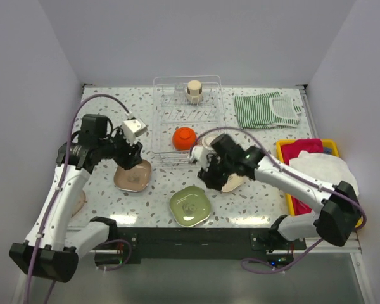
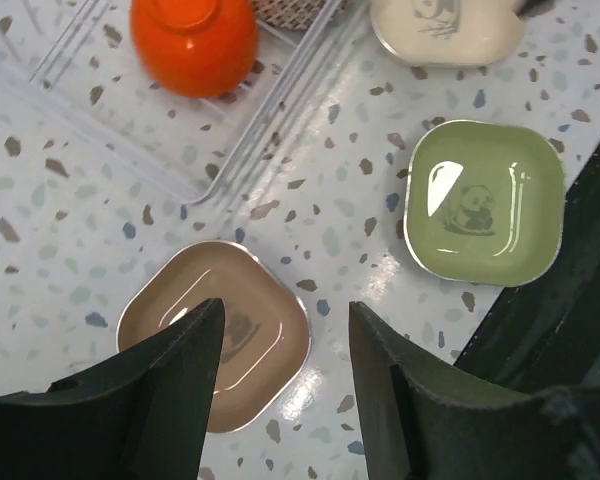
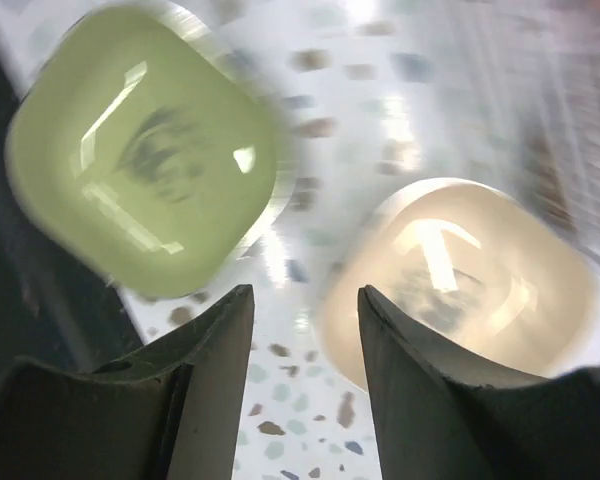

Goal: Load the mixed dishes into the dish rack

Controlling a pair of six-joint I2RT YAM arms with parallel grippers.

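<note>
Orange-red and glossy, a bowl (image 1: 184,137) sits inside the dish rack (image 1: 168,114) at the far middle of the speckled surface (image 1: 155,199). A cream cup (image 1: 194,90) stands at the rack's far end. Three rounded-square plates lie flat on the surface in front of the rack: the brown plate (image 1: 132,175) to the left, the green plate (image 1: 190,206) nearest the arms, and the cream plate (image 1: 235,183) to the right. Over the brown plate hovers the left gripper (image 2: 285,320), its fingers (image 2: 180,370) spread with nothing between them. Above the gap between the green and cream plates hangs the right gripper (image 3: 305,305), its fingers likewise spread and empty. That wrist view is blurred.
</note>
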